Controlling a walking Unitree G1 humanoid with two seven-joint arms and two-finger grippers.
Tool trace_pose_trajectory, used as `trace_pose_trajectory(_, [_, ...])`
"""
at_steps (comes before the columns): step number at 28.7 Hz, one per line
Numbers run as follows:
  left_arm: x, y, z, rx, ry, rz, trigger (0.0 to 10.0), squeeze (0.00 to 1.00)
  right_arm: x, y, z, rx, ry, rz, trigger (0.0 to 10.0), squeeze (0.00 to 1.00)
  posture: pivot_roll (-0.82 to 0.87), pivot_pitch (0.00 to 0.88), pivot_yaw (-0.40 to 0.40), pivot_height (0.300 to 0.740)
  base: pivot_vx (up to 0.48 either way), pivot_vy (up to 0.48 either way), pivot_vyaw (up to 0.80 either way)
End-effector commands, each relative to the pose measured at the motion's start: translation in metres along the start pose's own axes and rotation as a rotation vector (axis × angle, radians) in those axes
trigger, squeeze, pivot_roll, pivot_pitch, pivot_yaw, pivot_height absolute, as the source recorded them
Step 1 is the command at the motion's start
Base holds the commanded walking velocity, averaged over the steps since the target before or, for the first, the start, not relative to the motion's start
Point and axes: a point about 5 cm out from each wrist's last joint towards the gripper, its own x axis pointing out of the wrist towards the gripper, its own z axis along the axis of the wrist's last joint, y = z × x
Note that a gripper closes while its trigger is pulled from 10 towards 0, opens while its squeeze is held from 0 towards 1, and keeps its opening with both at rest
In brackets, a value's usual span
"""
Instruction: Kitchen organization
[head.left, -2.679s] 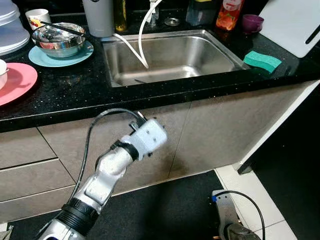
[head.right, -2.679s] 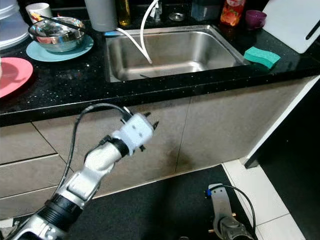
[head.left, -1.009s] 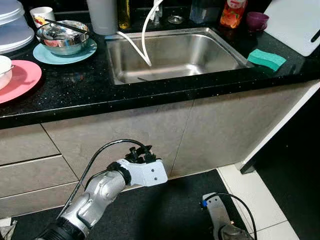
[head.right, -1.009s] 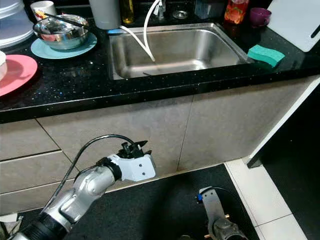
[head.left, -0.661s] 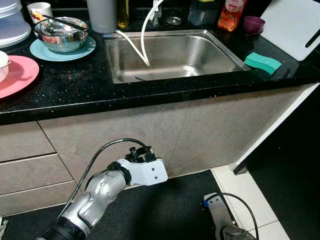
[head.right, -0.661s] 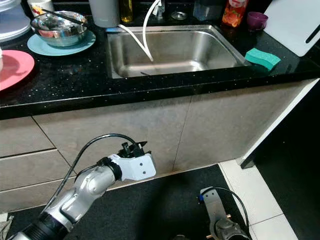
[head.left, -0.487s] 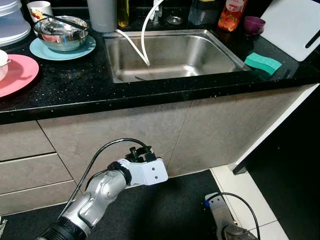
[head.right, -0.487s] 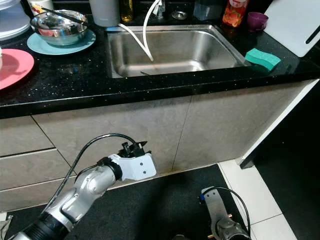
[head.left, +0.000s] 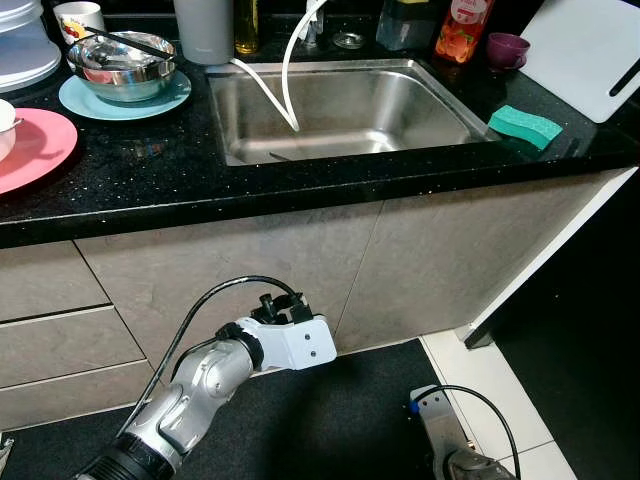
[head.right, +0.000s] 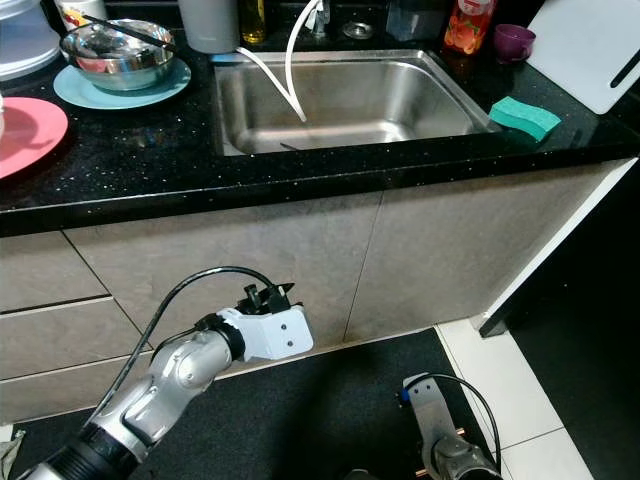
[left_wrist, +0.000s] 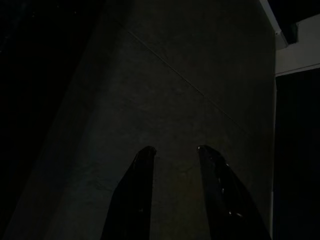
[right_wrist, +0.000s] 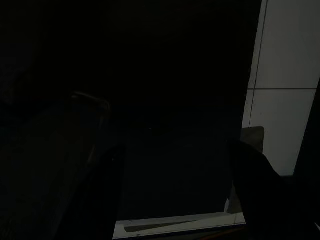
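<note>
My left gripper hangs low in front of the grey cabinet door, below the black counter. In the left wrist view this gripper is open, its two black fingers empty and pointing at the door. On the counter's left, a steel bowl with chopsticks across it sits on a teal plate, near a pink plate. A green sponge lies right of the steel sink. My right arm hangs idle near the floor; in the dark right wrist view the fingers stand wide apart.
A white hose drops into the sink. Behind it stand a grey canister, an orange bottle and a purple cup. A white cutting board is at the back right. Drawers sit left; white floor tile right.
My left arm has dropped from just under the counter edge to low before the cabinet door. Over the last second it has barely moved; the camera shifted slightly.
</note>
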Motion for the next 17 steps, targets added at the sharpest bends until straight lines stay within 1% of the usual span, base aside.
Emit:
trace_pose_trajectory(1, [0.0003, -0.0007, 0.0025, -0.001, -0.002, -0.006, 10.0, 0.0, -0.0005, -0.0009, -0.0064, 0.007, 0.025, 0.0, 10.0, 0.0, 0.13, 0.119, -0.079, 0.74, 0.0, 0.0, 0.0])
trace_pose_trajectory(17, [0.0031, -0.0004, 0.003, -0.002, 0.002, -0.008, 10.0, 0.0, -0.0007, -0.003, -0.006, 0.018, 0.024, -0.007, 10.0, 0.0, 0.18, 0.139, -0.088, 0.74, 0.0, 0.0, 0.0])
